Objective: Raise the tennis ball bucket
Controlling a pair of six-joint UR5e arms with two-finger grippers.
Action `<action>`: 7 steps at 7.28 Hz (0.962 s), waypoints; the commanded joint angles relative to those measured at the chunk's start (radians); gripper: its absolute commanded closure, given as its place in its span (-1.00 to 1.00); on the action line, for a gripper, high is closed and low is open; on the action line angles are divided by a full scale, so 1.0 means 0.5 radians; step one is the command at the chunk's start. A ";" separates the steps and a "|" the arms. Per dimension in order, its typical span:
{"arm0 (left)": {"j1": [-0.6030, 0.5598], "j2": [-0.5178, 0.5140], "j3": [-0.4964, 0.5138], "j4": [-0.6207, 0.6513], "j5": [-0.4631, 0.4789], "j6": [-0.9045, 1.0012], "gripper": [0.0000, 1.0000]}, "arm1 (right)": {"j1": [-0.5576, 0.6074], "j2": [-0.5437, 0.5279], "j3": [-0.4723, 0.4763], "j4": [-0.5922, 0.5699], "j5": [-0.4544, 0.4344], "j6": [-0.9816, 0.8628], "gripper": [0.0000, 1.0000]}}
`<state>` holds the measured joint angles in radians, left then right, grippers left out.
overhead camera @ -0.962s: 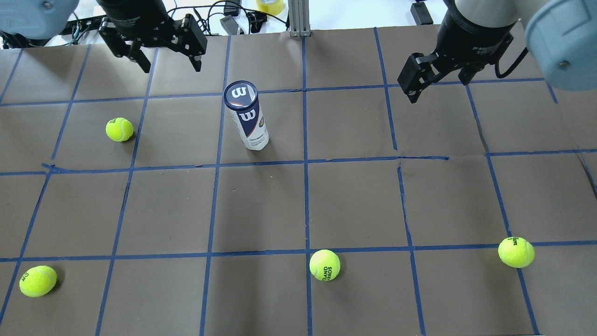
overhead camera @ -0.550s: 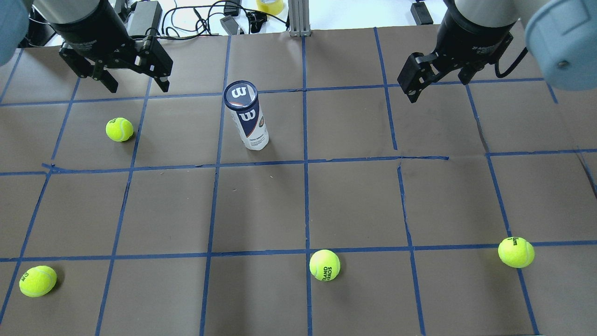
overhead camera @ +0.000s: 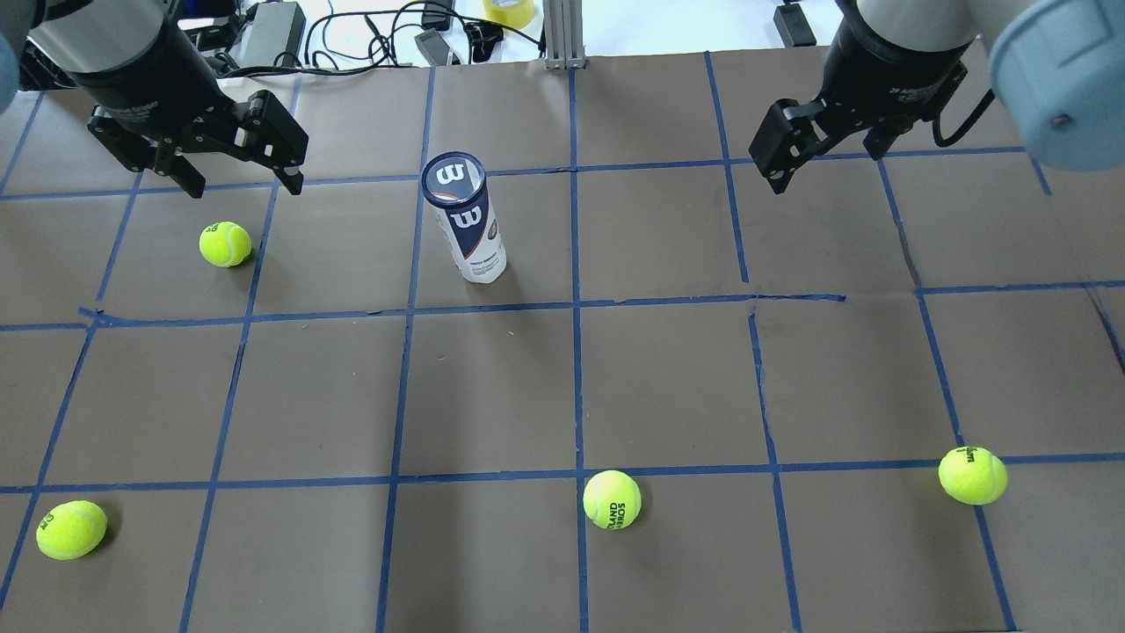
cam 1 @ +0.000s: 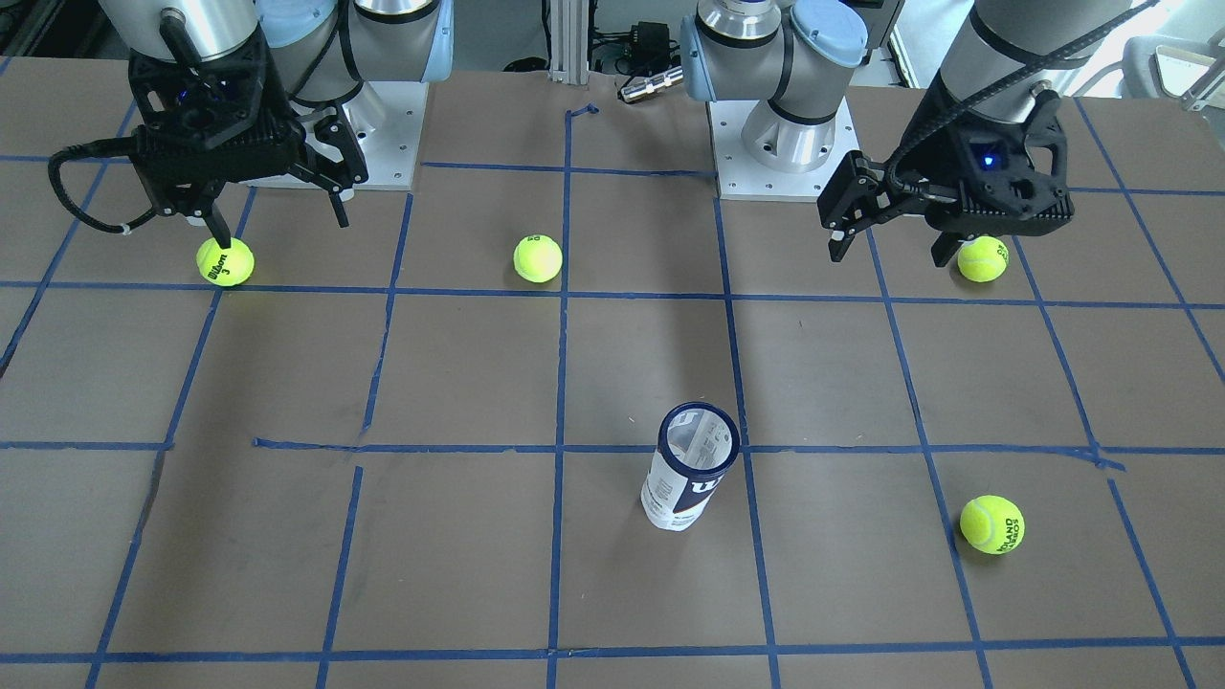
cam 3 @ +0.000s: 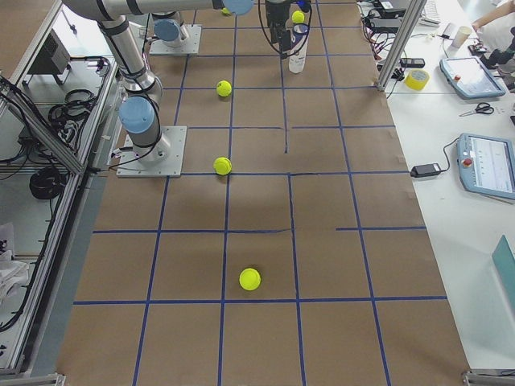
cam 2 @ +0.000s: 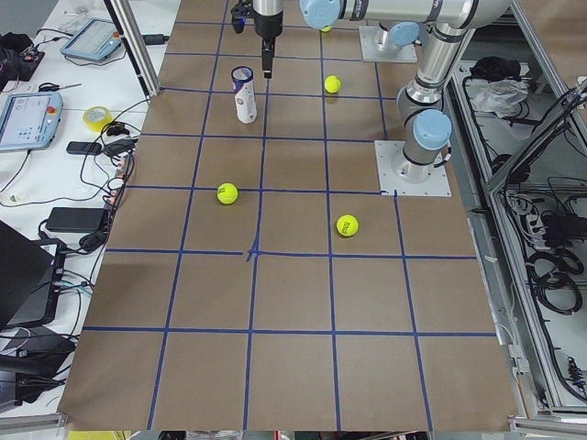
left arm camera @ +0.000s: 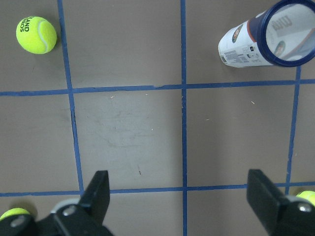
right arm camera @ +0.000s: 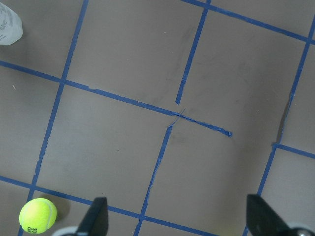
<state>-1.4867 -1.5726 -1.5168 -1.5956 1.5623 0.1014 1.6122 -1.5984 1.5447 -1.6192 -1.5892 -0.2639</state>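
The tennis ball bucket (overhead camera: 466, 224) is a clear tube with a navy rim and a white and navy Wilson label. It stands upright on the brown table, alone and untouched. It also shows in the front view (cam 1: 684, 469), at the top right of the left wrist view (left arm camera: 266, 39) and at the top left corner of the right wrist view (right arm camera: 7, 24). My left gripper (overhead camera: 242, 180) is open and empty, above the table to the left of the bucket. My right gripper (overhead camera: 826, 167) is open and empty, far to the bucket's right.
Several yellow-green tennis balls lie on the table: one (overhead camera: 225, 243) just below my left gripper, one at the front left (overhead camera: 72, 529), one at the front middle (overhead camera: 612, 499), one at the front right (overhead camera: 972, 475). Cables and a tape roll (overhead camera: 510, 10) lie beyond the far edge.
My left gripper has moved left and a little nearer in the overhead view, away from the bucket, and stays open. The right arm and the bucket have not moved.
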 commanded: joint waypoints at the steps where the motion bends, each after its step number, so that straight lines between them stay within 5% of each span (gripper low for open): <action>1: -0.005 0.016 -0.022 0.004 -0.001 -0.009 -1.00 | 0.000 0.000 -0.003 -0.001 0.000 0.000 -1.00; 5: -0.006 0.022 -0.022 0.001 0.002 -0.013 -1.00 | -0.003 0.000 -0.003 0.008 0.003 0.073 -1.00; 7: -0.002 0.028 -0.025 -0.003 0.002 -0.013 -1.00 | -0.006 -0.031 -0.003 0.017 0.003 0.486 -1.00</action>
<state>-1.4887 -1.5604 -1.5288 -1.5963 1.5629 0.0951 1.6098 -1.6058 1.5432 -1.6135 -1.5877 -0.1326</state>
